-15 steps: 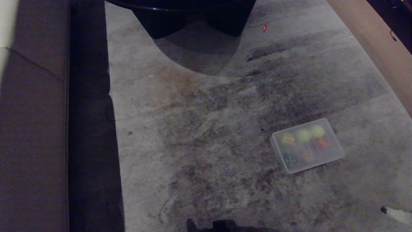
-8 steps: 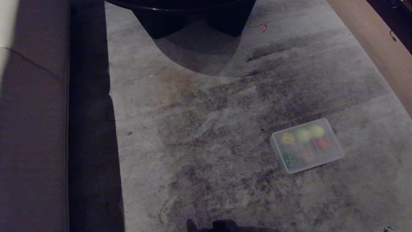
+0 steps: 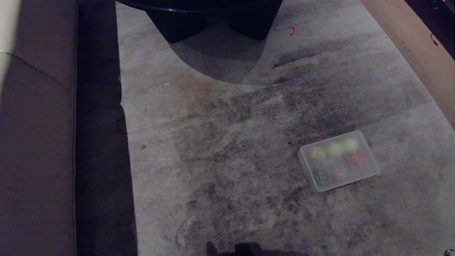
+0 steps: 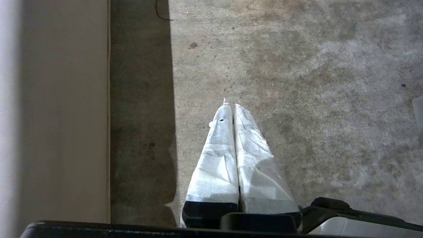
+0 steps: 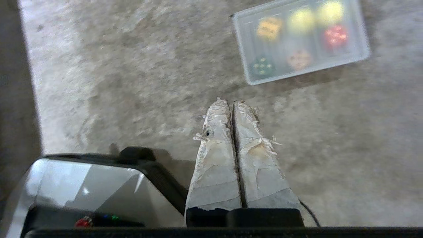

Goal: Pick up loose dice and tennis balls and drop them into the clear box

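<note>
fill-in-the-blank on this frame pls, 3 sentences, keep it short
1. The box holds two tennis balls and ____ dice.
2. The right gripper is ____, holding nothing.
3. The green die sits beside the ____ one.

Missing words: four; shut; tan

A worn, grey concrete floor [image 3: 220, 149] is stretching across the head view, carrying dark mottled stains and a rusty patch toward the far side. A dark round-edged piece of furniture [image 3: 206, 17] is standing at the far end, casting a curved shadow on the floor. A tiny red scrap [image 3: 292, 31] is lying near it. A pale wall panel [image 3: 35, 142] is running along the left, and a wooden board [image 3: 419, 53] is slanting along the right.
</note>
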Motion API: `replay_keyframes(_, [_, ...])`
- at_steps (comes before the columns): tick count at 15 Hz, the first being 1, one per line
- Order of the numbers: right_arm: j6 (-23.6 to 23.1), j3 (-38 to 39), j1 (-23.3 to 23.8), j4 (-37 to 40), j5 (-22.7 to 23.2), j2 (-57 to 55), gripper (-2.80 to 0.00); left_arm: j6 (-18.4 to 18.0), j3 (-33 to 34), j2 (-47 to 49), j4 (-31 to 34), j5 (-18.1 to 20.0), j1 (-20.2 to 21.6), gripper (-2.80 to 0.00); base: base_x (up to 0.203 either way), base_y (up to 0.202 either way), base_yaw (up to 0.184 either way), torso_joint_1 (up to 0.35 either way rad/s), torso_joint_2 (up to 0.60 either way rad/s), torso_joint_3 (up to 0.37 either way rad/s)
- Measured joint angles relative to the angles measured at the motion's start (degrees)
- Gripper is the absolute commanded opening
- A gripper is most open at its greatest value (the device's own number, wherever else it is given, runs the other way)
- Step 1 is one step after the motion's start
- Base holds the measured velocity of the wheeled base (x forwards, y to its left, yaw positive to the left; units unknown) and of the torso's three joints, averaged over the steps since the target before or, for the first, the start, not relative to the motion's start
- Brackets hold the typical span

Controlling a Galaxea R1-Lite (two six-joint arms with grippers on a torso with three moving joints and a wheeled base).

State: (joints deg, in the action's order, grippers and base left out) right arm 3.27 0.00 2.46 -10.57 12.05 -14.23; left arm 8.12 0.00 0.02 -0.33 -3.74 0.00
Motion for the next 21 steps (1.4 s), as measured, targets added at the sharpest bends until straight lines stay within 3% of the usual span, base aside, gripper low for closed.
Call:
replay_keyframes(6, [-0.81,0.0,-2.8,9.52,-12.39,12.69,-2.8,0.0,0.0,0.0,0.0,0.0,0.0,-2.8,0.0,0.0,0.0,0.0,0.0,0.0])
replay_keyframes(21, [-0.38,0.0,-2.98,9.04,-12.66,14.41,-2.8,0.39,0.0,0.0,-0.07,-0.05,0.0,-2.8,0.0,0.0,0.0,0.001,0.0,0.033])
